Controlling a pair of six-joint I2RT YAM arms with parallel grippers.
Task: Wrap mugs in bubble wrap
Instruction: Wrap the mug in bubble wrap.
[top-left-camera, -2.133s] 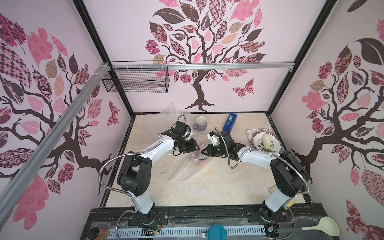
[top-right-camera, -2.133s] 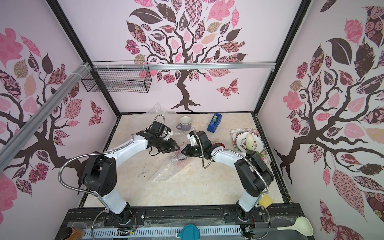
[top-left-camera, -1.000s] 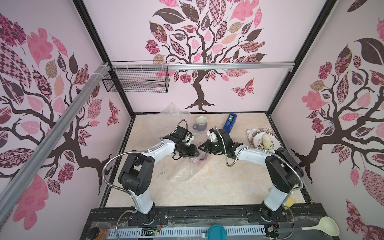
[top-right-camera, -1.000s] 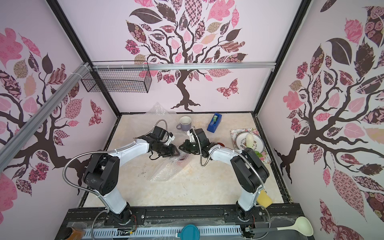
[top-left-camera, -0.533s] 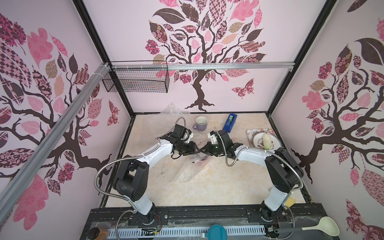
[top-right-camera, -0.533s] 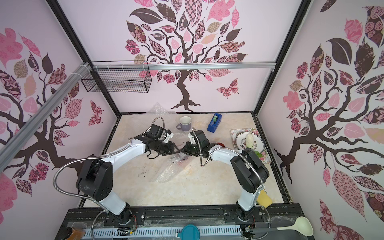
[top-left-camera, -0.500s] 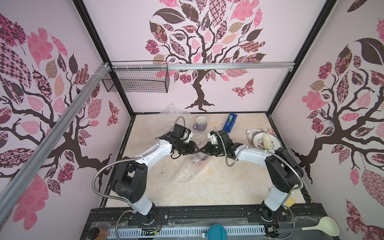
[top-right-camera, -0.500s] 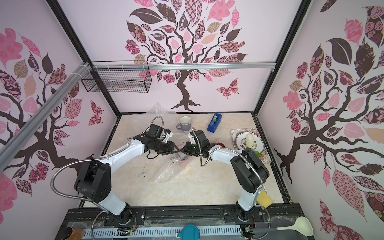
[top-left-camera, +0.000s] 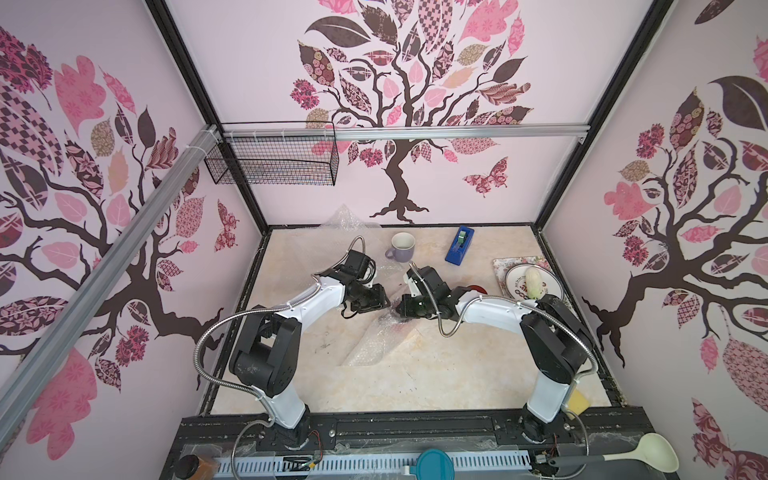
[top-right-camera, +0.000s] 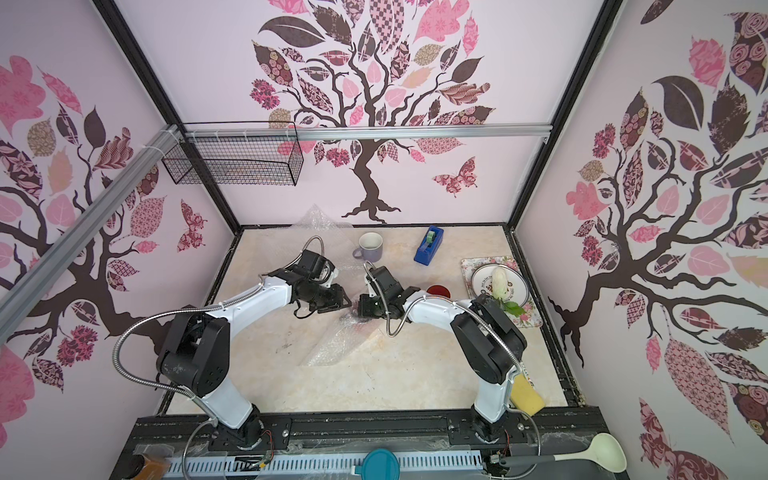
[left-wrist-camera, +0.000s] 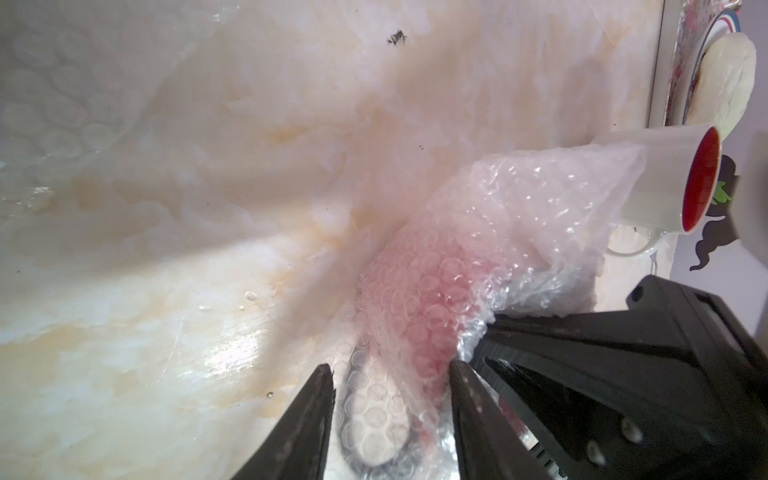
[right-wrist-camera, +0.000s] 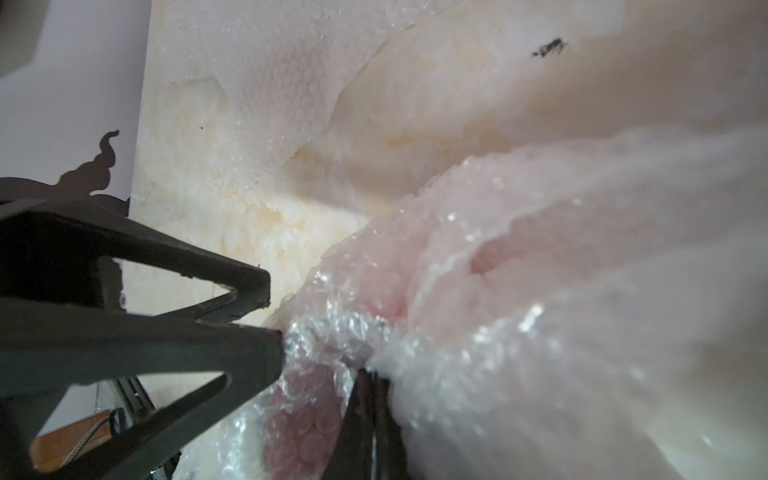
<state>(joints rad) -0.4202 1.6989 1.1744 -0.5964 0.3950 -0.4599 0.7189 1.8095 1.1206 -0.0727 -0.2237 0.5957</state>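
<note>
Mid-table, both arms meet over the red mug (left-wrist-camera: 419, 316), which lies under a sheet of bubble wrap (left-wrist-camera: 519, 216). My right gripper (right-wrist-camera: 368, 395) is clamped tight on a bunched fold of the sheet. My left gripper (left-wrist-camera: 392, 370) stands about half open, jaws astride the dark handle showing through the plastic, gripping nothing that I can make out. I judge this mug's wrapping under way, not closed. Next, the pinched fold needs drawing over the mug and tucking while the left steadies it. The lavender mug (top-left-camera: 402, 246) and white mug (top-left-camera: 473, 289) stand bare nearby.
</note>
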